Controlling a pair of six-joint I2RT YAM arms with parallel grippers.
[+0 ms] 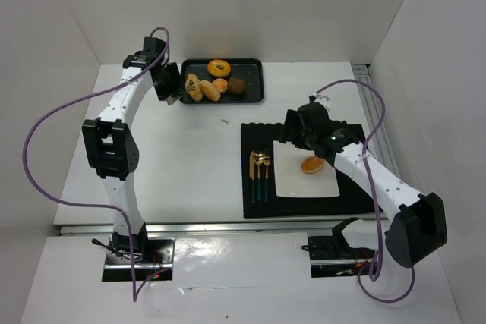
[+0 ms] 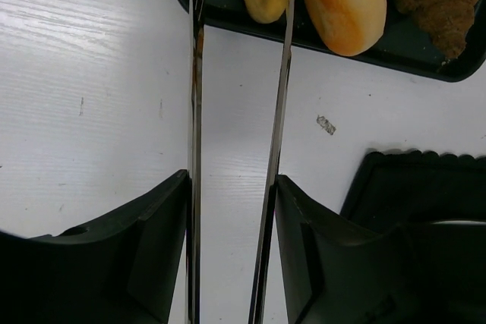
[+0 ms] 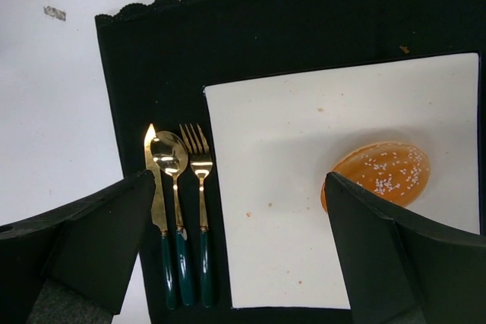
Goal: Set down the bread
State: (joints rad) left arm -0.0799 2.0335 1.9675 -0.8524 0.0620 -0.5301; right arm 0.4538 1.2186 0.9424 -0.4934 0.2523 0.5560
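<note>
One bun (image 3: 377, 174) lies on the plate (image 3: 288, 210) under the spread right pincer (image 3: 237, 187); the left pincer (image 2: 231, 181) pinches tongs (image 2: 196, 73), whose blades may let a roll (image 2: 342, 5) slip onto the counter (image 2: 91, 73).

1. A tray (image 1: 250, 70) holding rolls (image 1: 209, 87) sits at the far side of the table (image 1: 190, 157).
2. A mat (image 1: 258, 134) lies nearer, to the right.
3. A plate (image 1: 292, 181) lies on the mat, with a bun (image 1: 312, 165) on it.
4. Cutlery (image 1: 260, 176) lies on the mat, left of the plate.

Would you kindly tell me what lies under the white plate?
A black placemat shows around the white plate on every visible side; whatever lies beneath the plate's middle is covered.
</note>
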